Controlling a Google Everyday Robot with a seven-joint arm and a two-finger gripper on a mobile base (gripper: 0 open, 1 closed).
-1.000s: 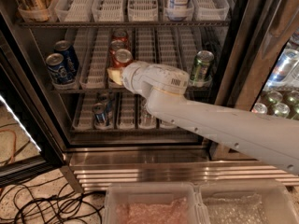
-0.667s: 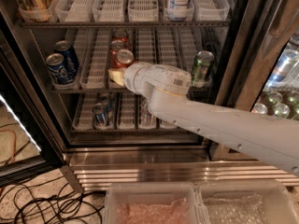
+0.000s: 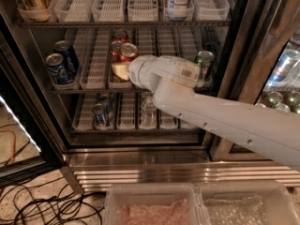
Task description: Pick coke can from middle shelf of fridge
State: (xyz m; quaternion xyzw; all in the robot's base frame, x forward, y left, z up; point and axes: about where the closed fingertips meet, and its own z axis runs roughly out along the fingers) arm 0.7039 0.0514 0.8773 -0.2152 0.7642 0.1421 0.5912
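Coke can was seen upright in a white lane tray of the middle shelf, near the front of the fridge, with other red cans lined up behind it. The gripper was held low against the can's front, presumably so that it could be drawn from its lane without the blue cans on the left or the green can on the right being disturbed. The gripper was clamped on the can. The can's lower half was hidden behind it, and the arm was cut off at the right edge.
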